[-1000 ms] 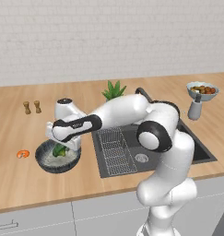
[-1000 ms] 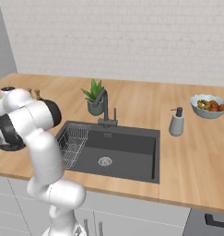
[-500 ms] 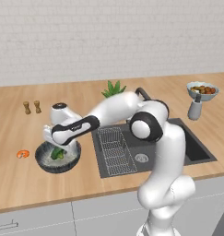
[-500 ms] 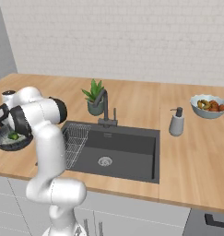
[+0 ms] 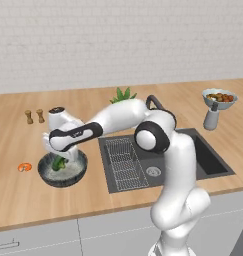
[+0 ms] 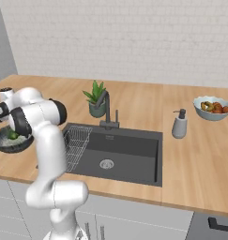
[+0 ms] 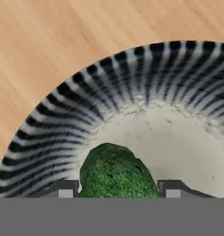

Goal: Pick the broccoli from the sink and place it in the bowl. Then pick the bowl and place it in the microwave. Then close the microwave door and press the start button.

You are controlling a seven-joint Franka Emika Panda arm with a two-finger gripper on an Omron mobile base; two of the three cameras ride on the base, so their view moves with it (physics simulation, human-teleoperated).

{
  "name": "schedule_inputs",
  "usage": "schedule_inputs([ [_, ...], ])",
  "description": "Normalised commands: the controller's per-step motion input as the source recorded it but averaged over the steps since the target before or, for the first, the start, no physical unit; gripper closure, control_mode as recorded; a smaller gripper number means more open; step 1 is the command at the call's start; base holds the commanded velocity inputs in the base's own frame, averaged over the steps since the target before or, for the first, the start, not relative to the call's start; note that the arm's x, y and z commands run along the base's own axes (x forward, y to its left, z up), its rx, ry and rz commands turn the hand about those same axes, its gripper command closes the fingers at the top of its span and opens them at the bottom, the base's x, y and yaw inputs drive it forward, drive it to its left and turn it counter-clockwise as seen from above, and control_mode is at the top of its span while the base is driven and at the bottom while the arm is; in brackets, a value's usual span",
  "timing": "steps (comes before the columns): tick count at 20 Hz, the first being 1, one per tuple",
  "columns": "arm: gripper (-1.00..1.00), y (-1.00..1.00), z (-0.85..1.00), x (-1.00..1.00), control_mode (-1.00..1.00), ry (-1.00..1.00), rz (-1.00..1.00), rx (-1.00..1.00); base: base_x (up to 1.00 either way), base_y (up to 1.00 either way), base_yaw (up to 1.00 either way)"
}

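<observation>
My gripper [image 7: 118, 190] was low inside the bowl [image 7: 53, 124], with its two tips standing on either side of the broccoli [image 7: 117, 173]. I could not tell whether they were pressing it or were already free of it. The bowl stood on the counter [image 5: 23, 195], left of the sink [image 5: 203, 160], and the broccoli was down in it, over the whitish inside. The danger I saw was this: if I rose while one tip was touching the floret, it could be dragged up and fall over the rim. A sideways move at this height could also hit the wall and push the bowl.
</observation>
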Motion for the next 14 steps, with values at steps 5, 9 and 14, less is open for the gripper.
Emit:
schedule_inputs([
  [5,-1.00,-0.26,0.00,-0.48,-1.00,-0.14,0.00,0.09,0.00,0.00,0.00],
  [9,-1.00,-0.43,0.07,-0.45,-1.00,-0.18,0.00,0.15,0.00,0.00,0.00],
  [14,-1.00,-0.64,0.44,-0.52,-1.00,-0.09,0.00,0.19,0.00,0.00,0.00],
])
